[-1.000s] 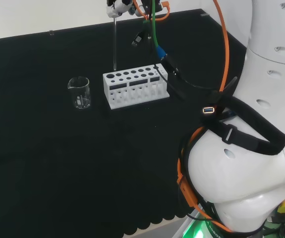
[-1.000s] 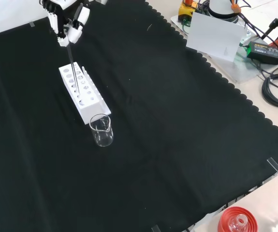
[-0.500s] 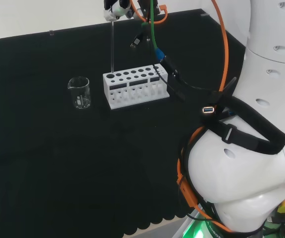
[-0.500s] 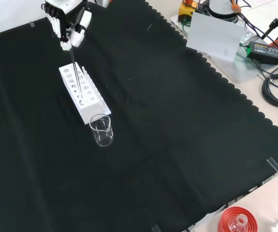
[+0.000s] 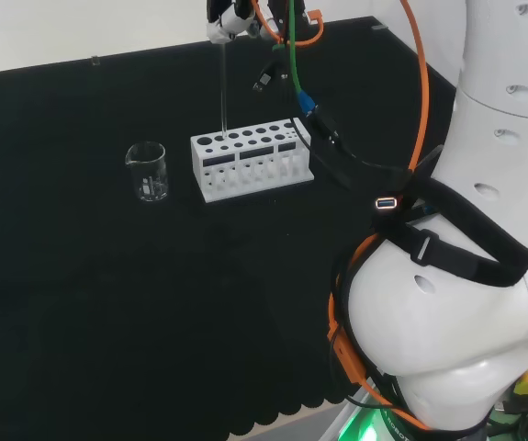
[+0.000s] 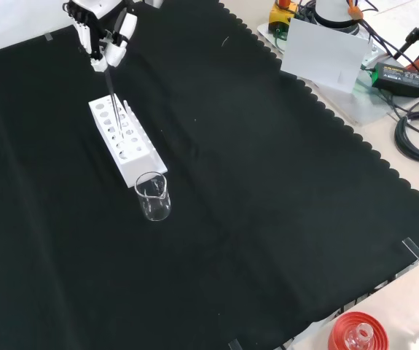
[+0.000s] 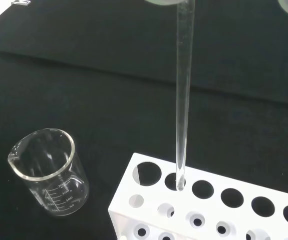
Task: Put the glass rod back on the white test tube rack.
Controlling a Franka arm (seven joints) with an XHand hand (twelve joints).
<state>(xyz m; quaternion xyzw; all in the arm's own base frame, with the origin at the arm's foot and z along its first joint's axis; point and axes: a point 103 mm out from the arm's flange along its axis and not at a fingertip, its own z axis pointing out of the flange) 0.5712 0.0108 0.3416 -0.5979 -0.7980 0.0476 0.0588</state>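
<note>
- Black cloth covers the bench, with a white rack near its far side in the head view and a clear beaker just to the left of it there.
- In the front view the hand hangs above the rack's far end, its fingers curled round the top of the rod.
- From that grip the rod hangs near upright.
- In the wrist view its lower tip sits at the mouth of the second hole from the beaker-side end, in the far row of that view; I judge it just entering, not seated.
- The beaker looks empty and stands apart from the rack.
- Done, as I read it: the rod is carried over and lined up with a hole.
- Left: lower it until the rack bears it, then open the fingers and lift clear.
- The rod's slight lean could catch the rim of the hole on the way down.
</note>
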